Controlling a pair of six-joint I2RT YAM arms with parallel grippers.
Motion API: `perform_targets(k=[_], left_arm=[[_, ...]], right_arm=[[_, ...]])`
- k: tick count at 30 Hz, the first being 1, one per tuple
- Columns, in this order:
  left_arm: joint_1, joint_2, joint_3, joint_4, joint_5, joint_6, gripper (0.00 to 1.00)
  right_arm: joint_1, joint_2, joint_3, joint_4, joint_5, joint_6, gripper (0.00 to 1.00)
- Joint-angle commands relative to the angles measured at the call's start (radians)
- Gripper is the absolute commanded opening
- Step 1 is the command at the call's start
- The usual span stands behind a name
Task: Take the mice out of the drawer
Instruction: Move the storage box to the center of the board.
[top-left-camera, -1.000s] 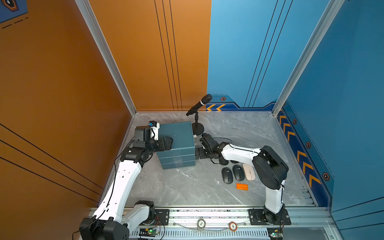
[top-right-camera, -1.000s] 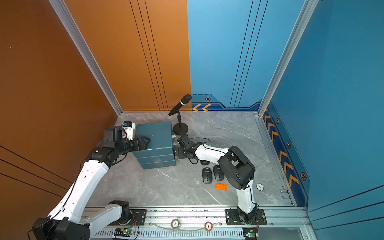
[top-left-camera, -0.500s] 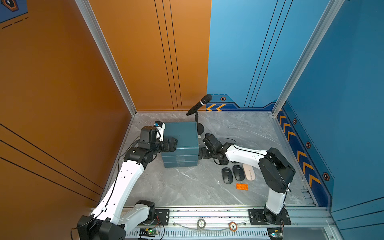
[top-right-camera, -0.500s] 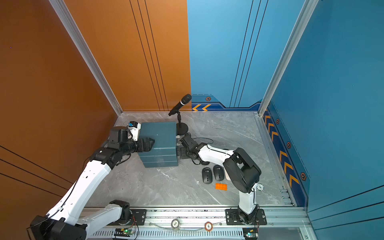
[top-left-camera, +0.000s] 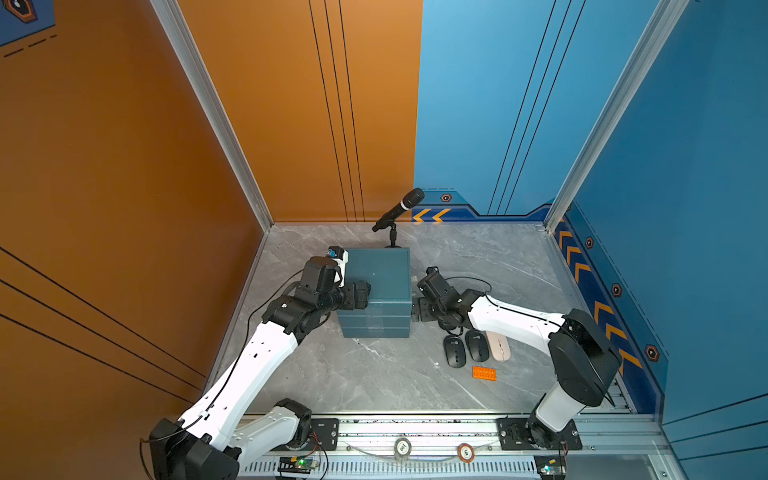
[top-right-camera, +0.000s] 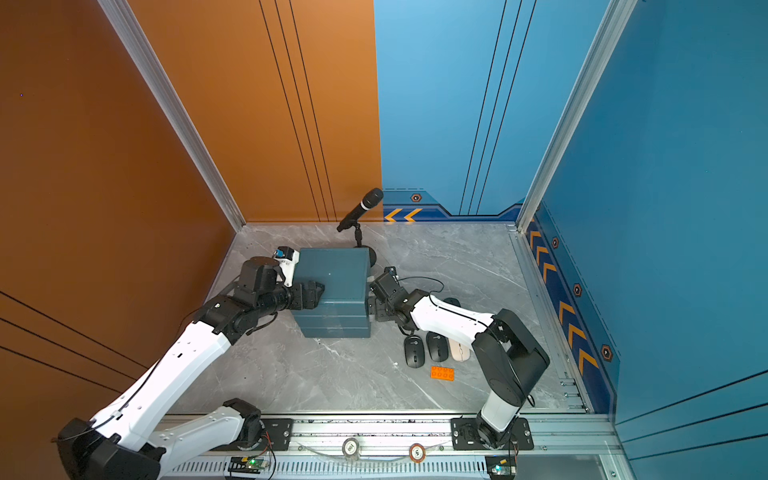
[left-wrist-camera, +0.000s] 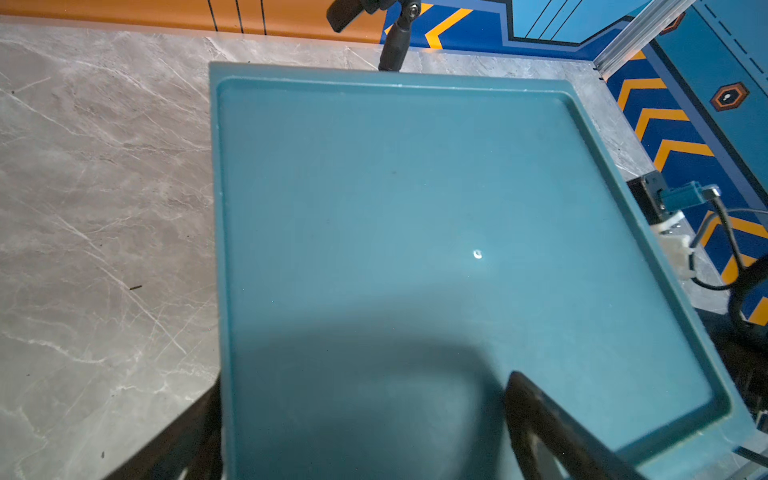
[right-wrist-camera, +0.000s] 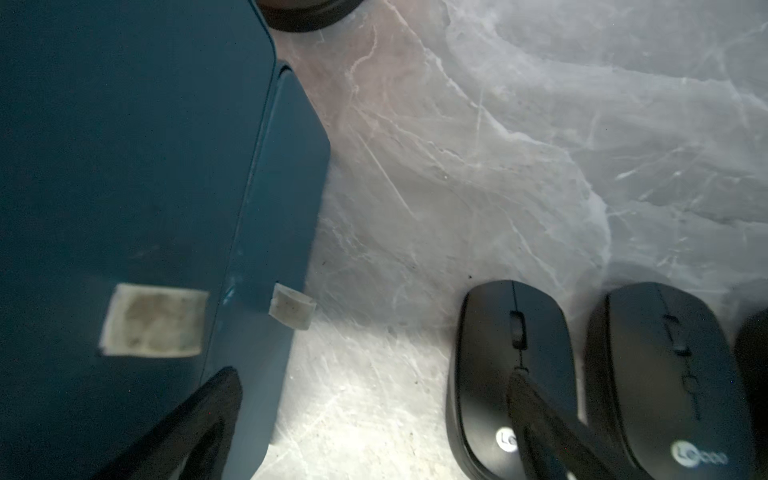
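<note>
The teal drawer cabinet (top-left-camera: 376, 278) stands on the marble table (top-left-camera: 365, 386). Its stacked drawer fronts face 6 o'clock and look shut in both top views.

The left gripper (top-left-camera: 360, 294) sits at the cabinet's 9 o'clock, spread wide across the edge of the top. In the left wrist view one finger (left-wrist-camera: 540, 419) lies over the recessed top and the other finger (left-wrist-camera: 183, 436) hangs beside the side wall. I cannot tell whether either touches the cabinet.

The right gripper (top-left-camera: 417, 309) is at the cabinet's 3 o'clock, close to that wall, its jaws wide apart with bare table between them.

Three mice lie on the table at the cabinet's 4 o'clock, side by side in a row: a black mouse (top-left-camera: 454, 351), a second black mouse (top-left-camera: 477, 345), and a pinkish-cream mouse (top-left-camera: 498, 349) at the 3 o'clock end, just beside the right forearm. The orange studded plate (top-left-camera: 484, 372) lies at the row's 6 o'clock. The microphone (top-left-camera: 399, 208) stands at the cabinet's 12 o'clock.

The right wrist view shows two black mice (right-wrist-camera: 494, 332) (right-wrist-camera: 665, 353) with pale round logos near the gripper. They are not the same pair.
</note>
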Motion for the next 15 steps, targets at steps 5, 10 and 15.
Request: perform_targets(k=[5, 10, 15], left_arm=[[-0.146, 0.017, -0.007, -0.018, 0.175, -0.051, 0.98], [-0.188, 0.009, -0.013, -0.019, 0.134, -0.097, 0.98], [-0.213, 0.009, -0.023, -0.018, 0.116, -0.124, 0.98]], right_arm=[[0.060, -0.123, -0.044, 0.101, -0.024, 0.001, 1.00], [0.060, -0.158, -0.076, 0.093, 0.007, 0.004, 1.00], [0.058, -0.154, -0.074, 0.071, 0.030, 0.002, 1.00]])
